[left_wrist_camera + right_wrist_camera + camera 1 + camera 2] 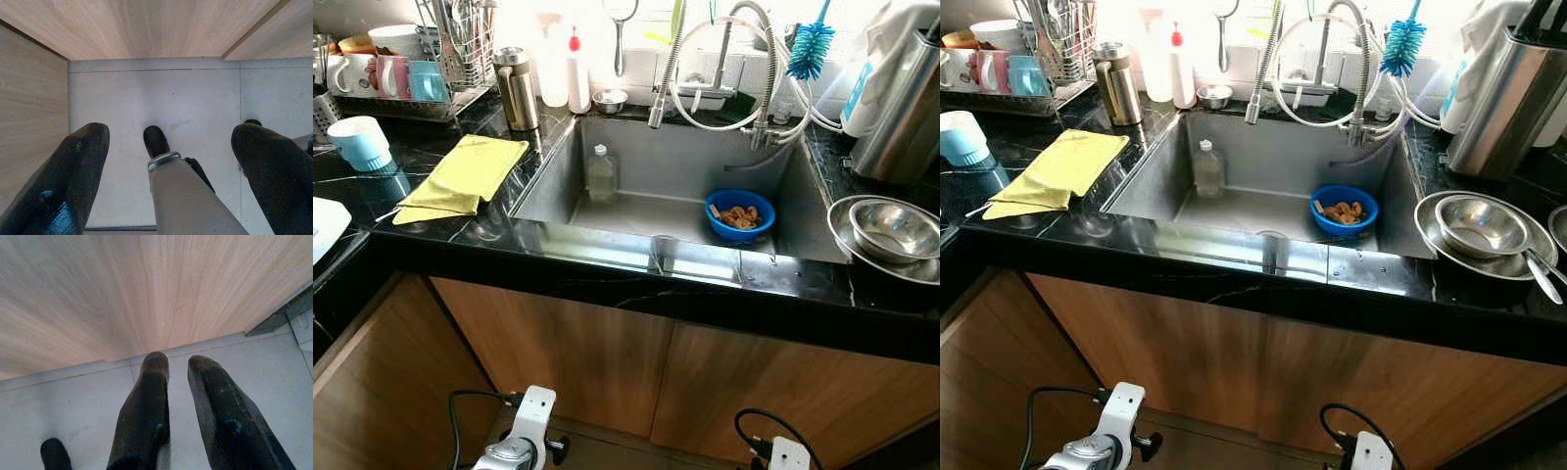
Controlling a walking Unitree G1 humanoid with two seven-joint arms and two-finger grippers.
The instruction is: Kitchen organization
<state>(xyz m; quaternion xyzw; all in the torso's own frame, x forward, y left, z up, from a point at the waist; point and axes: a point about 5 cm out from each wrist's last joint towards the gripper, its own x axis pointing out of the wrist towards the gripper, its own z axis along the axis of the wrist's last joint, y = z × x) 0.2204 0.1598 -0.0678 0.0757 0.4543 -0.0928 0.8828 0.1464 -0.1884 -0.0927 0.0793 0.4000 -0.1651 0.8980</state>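
Note:
A steel sink [553, 176] is set in a black marble counter [431, 230]. In it a blue bowl [740, 213] holding brown scraps sits at the right, and a clear bottle [601, 174] stands at the left. A yellow cloth [465, 174] lies on the counter left of the sink, near a light blue cup [360, 142]. Stacked steel bowls [891, 230] rest at the right. Both arms hang low in front of the cabinet doors. My left gripper [171, 134] is open above the pale floor. The right gripper [178, 360] is shut, empty, by the wood door.
A dish rack [401, 69] with mugs stands at the back left. A steel tumbler [517, 88], a red-capped bottle [578, 73] and a small steel bowl [610, 100] line the back edge. A hose faucet [744, 59], a blue brush [811, 44] and a steel appliance [901, 108] stand at the right. Wooden cabinet doors [607, 362] lie below.

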